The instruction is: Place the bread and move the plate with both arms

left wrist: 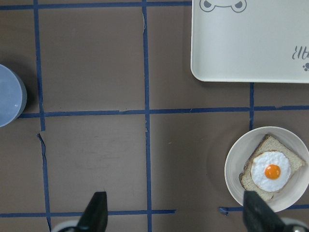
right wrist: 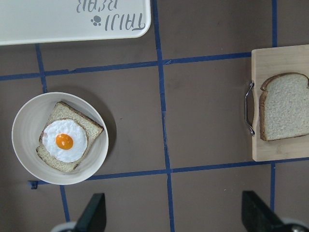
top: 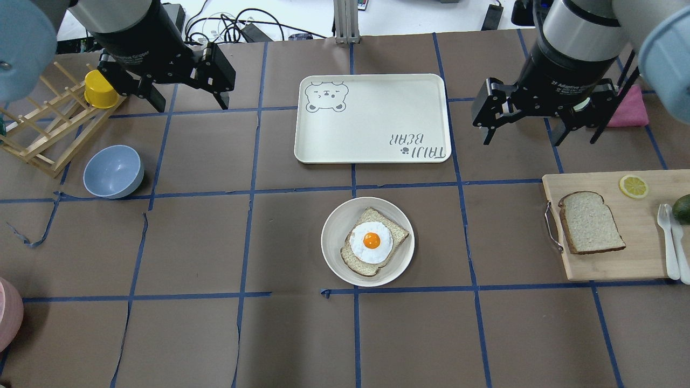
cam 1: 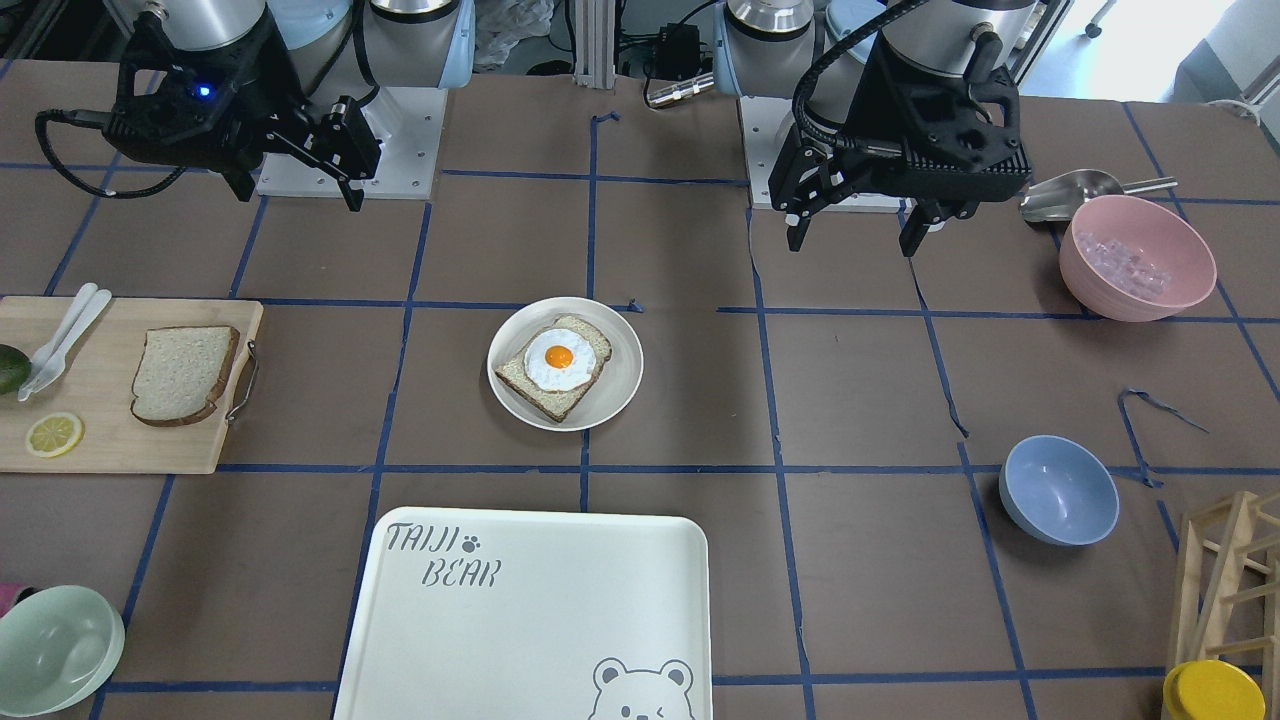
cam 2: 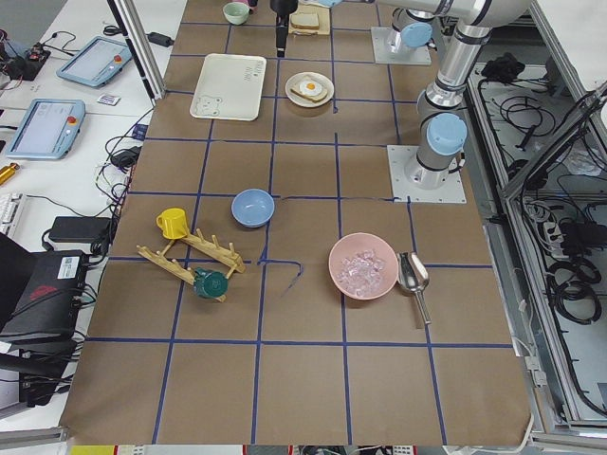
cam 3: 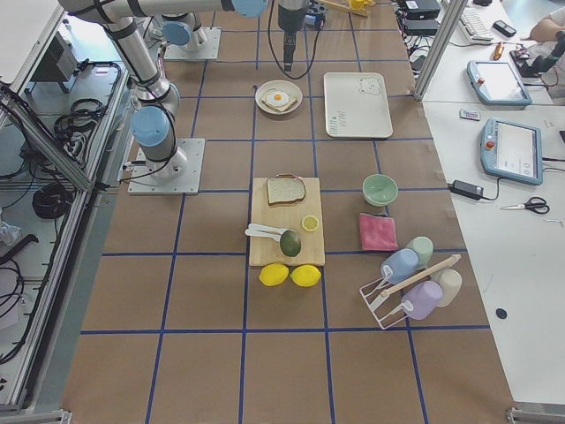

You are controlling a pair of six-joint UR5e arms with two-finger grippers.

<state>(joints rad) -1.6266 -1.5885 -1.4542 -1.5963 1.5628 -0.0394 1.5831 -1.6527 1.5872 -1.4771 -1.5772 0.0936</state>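
The plain bread slice [cam 1: 183, 374] lies on a wooden cutting board [cam 1: 110, 440], also in the overhead view [top: 590, 222] and the right wrist view [right wrist: 285, 106]. The small cream plate [cam 1: 615, 340] sits mid-table [top: 337, 229] and holds a slice topped with a fried egg [top: 373, 242]. My left gripper [top: 192, 104] is open and empty, high above the table, left of the tray; its fingers frame bare table in the left wrist view [left wrist: 176, 215]. My right gripper [top: 524, 139] is open and empty, hovering between the tray and the board [right wrist: 176, 215].
A big white bear-printed tray [top: 372, 118] lies beyond the plate. The board also carries a lemon slice [top: 633, 186], white cutlery [top: 668, 242] and an avocado. A blue bowl [top: 113, 171], a wooden rack [top: 38, 134] and a yellow cup [top: 101, 89] stand on the left side.
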